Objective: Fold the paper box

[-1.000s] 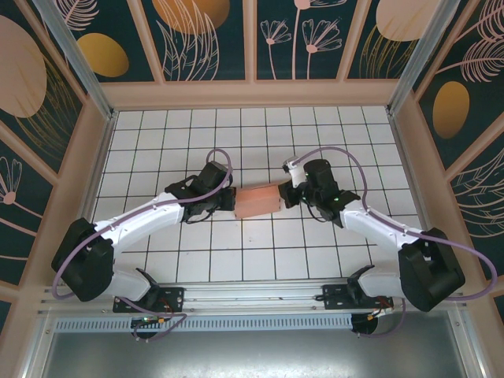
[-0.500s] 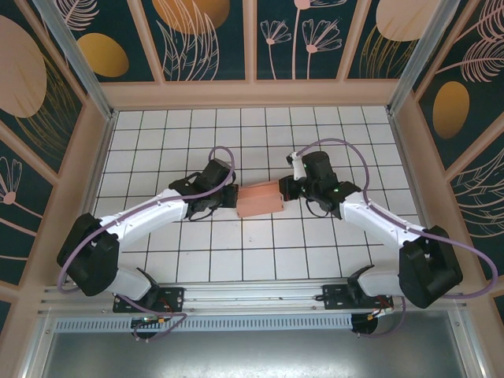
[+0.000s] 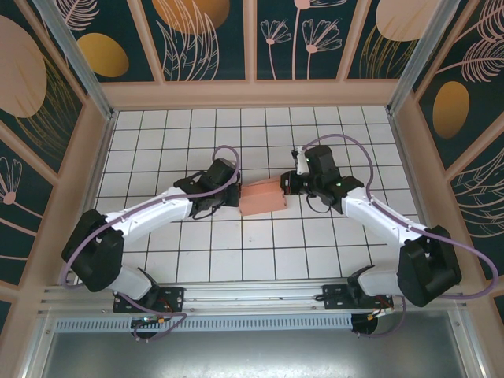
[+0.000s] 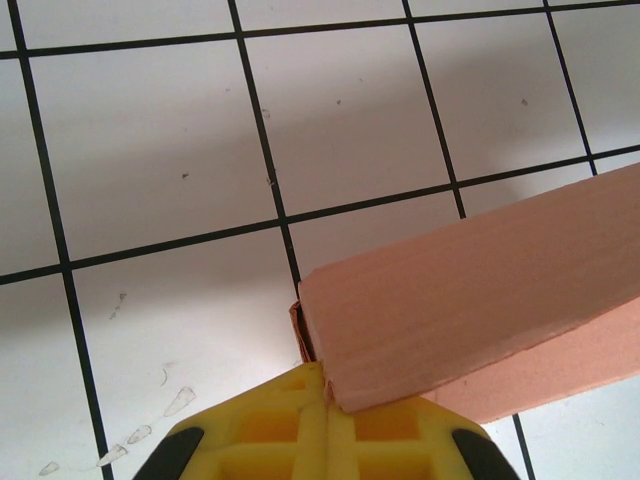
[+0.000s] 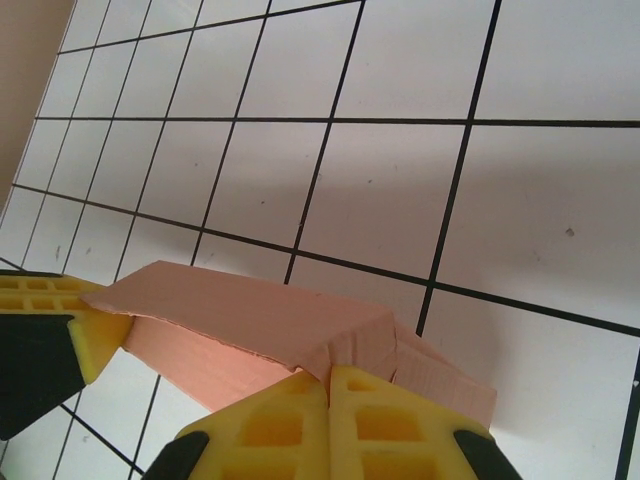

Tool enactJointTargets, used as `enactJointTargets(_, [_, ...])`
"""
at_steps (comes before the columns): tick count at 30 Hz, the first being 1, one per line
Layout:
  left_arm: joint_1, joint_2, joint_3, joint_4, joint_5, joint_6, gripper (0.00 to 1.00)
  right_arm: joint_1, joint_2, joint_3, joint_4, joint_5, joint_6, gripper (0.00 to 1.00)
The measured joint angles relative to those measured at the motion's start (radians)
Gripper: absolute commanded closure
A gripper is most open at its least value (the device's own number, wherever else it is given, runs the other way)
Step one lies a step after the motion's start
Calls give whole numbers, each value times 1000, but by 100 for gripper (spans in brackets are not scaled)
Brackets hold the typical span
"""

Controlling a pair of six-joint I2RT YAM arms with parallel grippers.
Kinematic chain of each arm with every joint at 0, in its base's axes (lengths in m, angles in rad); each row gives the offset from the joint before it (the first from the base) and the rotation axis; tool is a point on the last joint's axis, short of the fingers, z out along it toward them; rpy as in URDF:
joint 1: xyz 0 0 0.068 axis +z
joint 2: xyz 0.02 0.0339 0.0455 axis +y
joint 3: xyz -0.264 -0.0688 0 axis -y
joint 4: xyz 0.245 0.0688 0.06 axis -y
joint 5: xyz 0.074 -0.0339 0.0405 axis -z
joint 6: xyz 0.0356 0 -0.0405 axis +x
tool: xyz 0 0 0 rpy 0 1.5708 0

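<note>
Between left gripper [image 3: 234, 199] and right gripper [image 3: 286, 189] is the paper box [image 3: 261, 199].

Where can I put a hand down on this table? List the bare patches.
Bare: the table's back rows under the rear wall, both far corners, and the near tiles between the two forearms. Crowded: the middle, where the left fingers and right fingers pinch the paper box at its ends.

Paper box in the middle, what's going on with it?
Both arms have the salmon-pink paper box between them over the tiled table. The left gripper is shut on its left end, the right gripper on its right end. It already has a rectangular box shape, though its right end looks not fully tucked.
</note>
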Motion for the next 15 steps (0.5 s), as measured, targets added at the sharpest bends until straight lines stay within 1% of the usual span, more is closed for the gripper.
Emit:
enactJointTargets(8, [-17,26,21,0,-36,3,97,-23,0,0,-8,-18,31,100])
enactJointTargets(15, [-31,42,40,3,-37,10,97,-70,21,37,-98,-55,70,100])
